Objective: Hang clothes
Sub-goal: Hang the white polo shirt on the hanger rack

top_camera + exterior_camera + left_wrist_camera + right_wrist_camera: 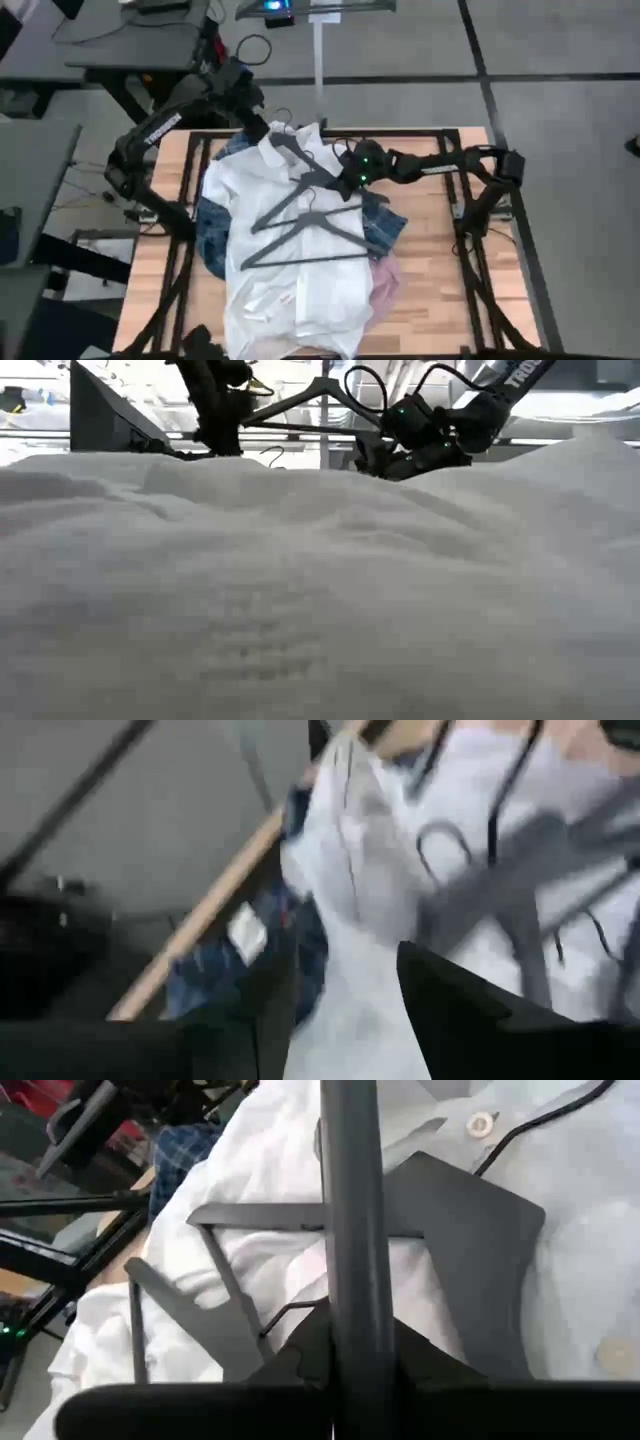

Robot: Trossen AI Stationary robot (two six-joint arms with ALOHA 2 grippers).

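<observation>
Clothes are piled in the middle of the wooden table (440, 250) in the high view: a soft white long-sleeved button shirt (270, 250) spread on top, a blue-and-white plaid shirt (212, 232) poking out on the left side, and a dusty pink shirt (385, 282) peeking out at the lower right. Three thin dark hangers lie across the white one, and the right gripper (347, 178) is clamped on the upper dark hanger (300, 185), while the left gripper (262, 130) sits at the collar end. Looks like the step is getting the hanger into the shirt's neck, so next the left side probably needs a proper pinch on the collar fabric. Low view is mostly white cloth up close, with that hanger lifted above the heap behind it. Left wrist view shows the left fingers (470, 1020) spread apart with white fabric between them, nothing really gripped as far as can be told. Right wrist view shows the right fingers pressed together on the hanger's bar, just over the white shirt's buttons.
</observation>
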